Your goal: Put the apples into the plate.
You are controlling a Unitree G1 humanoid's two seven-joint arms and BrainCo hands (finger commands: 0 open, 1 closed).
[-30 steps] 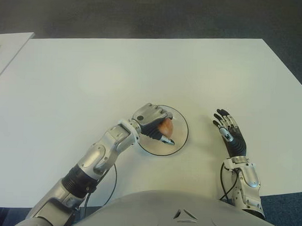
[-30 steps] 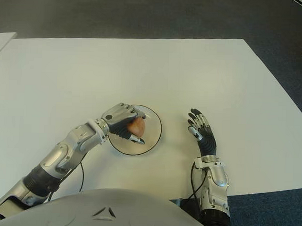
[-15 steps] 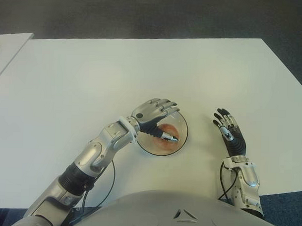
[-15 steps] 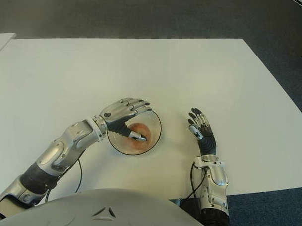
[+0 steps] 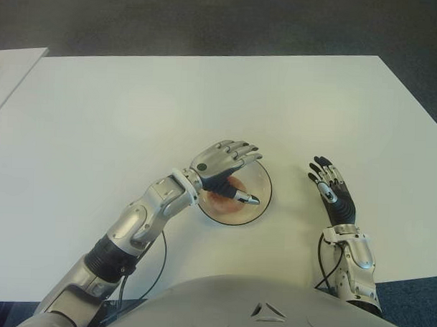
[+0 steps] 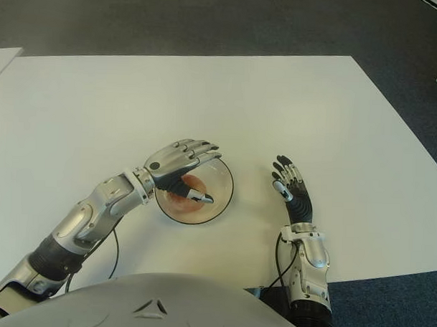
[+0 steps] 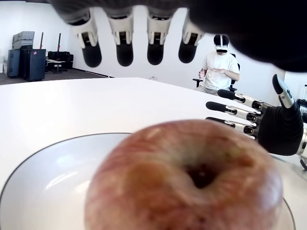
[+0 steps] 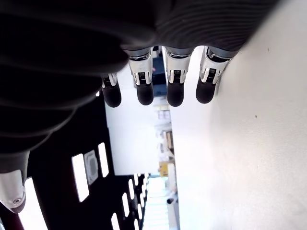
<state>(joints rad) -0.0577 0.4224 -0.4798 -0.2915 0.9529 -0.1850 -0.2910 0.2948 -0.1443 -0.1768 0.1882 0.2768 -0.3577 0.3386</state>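
Red-and-yellow round apple in the shallow round white plate with thin dark rim, stem hollow up, sitting toward the plate's left half. Plate on the white rectangular tabletop, near the front edge, roughly midway between the left and right edges.

Left robot hand over the plate, palm down, four fingers stretched out straight and spread above the apple; thumb angled down across the plate in front of the fruit. No grasp: in the left wrist view, clear gap between apple top and fingertips. Contact between thumb and apple not readable.

Right robot hand to the right of the plate, apart from it, near the front edge of the tabletop. Fingers extended and relaxed, holding nothing; in the right wrist view fingertips straight beside the white surface. Contact with the tabletop not clear.

Black cable looping beside the left forearm at the front edge.

Seated person in white shirt in the background of the left wrist view, past the far side of the tabletop. Dark carpeted floor beyond the far edge.
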